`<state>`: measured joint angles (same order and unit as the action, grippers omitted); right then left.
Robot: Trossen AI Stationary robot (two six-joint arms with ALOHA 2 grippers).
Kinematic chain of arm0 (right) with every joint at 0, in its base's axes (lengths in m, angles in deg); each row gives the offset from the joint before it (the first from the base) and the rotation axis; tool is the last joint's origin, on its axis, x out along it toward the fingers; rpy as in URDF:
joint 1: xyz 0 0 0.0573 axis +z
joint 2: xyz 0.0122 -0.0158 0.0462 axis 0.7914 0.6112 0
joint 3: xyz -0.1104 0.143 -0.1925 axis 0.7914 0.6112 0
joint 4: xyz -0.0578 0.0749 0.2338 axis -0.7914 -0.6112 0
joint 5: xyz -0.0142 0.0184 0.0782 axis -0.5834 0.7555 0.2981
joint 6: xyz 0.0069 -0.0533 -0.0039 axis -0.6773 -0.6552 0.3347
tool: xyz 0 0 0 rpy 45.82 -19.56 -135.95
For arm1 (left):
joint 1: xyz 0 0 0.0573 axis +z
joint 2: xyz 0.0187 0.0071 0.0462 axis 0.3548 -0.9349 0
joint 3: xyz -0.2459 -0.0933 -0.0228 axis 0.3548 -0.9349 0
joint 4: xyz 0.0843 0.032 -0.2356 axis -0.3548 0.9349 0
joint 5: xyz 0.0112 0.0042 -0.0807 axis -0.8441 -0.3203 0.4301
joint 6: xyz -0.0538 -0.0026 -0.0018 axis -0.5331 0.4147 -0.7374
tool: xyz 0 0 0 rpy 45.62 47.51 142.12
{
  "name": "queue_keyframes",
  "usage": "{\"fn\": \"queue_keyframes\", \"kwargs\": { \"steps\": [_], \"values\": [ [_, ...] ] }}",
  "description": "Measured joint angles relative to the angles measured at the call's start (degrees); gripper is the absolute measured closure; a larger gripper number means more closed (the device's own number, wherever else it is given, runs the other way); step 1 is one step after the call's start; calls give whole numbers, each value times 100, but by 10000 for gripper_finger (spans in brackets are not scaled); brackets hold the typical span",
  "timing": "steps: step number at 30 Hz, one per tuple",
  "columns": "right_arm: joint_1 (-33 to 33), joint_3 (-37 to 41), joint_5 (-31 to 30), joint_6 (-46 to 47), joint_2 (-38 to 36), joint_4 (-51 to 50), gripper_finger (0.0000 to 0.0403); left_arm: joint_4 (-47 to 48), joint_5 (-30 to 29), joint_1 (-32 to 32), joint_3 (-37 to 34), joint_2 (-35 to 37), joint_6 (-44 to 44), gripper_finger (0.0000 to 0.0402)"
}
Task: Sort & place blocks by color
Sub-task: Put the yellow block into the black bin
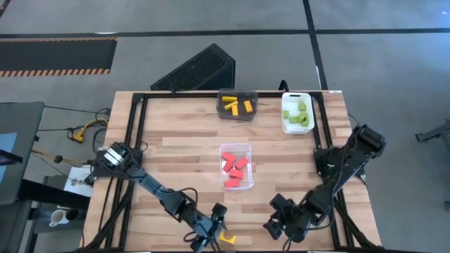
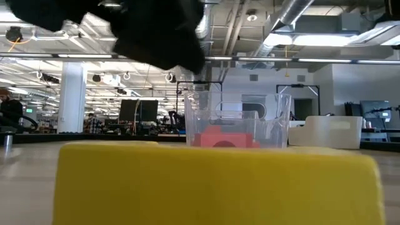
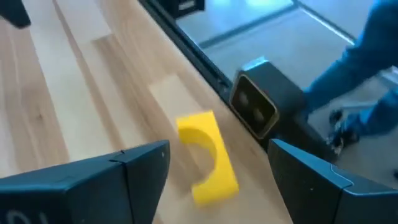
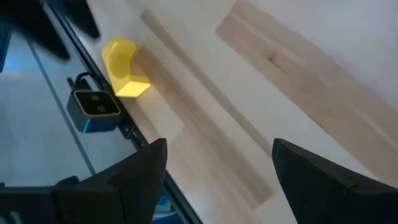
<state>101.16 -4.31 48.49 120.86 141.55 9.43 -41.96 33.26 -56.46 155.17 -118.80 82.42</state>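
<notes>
No brand, label or writing can be read anywhere. On the pale wooden slatted table (image 1: 183,151), the left gripper (image 1: 209,233) hangs over the near edge, fingers partly open and empty, just above a yellow arched block (image 3: 205,155) lying there beside a small dark camera box (image 3: 261,106). The right gripper (image 1: 281,223), near the same edge to the right, is open and holds nothing. Mid-table, a clear plastic bin (image 1: 235,149) holds red blocks (image 1: 235,169); at the far side a dark bin (image 1: 237,93) holds yellow blocks (image 1: 238,105) and a white bin (image 1: 295,96) holds light green blocks (image 1: 297,114).

Industrial lab hall — exposed ceiling ducts (image 2: 300,19), strip lights, monitors (image 2: 139,111) on distant benches, grey concrete floor (image 1: 365,56).
</notes>
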Motion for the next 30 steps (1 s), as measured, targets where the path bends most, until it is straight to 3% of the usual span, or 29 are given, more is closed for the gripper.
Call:
{"fn": "queue_keyframes", "kwargs": {
  "steps": [5,12,17,30],
  "values": [
    [-9,0,-8,-23,16,61,92,-37,-232,-2,368,-359,-511,143],
    [-3,0,-3,-100,14,2,92,187,-293,-34,759,-584,-335,113],
    [34,0,1,-161,12,-5,92,616,-330,10,753,-551,-422,95],
    [52,0,-55,-217,12,-6,92,1163,-80,39,746,-548,-434,92]
  ]
}}
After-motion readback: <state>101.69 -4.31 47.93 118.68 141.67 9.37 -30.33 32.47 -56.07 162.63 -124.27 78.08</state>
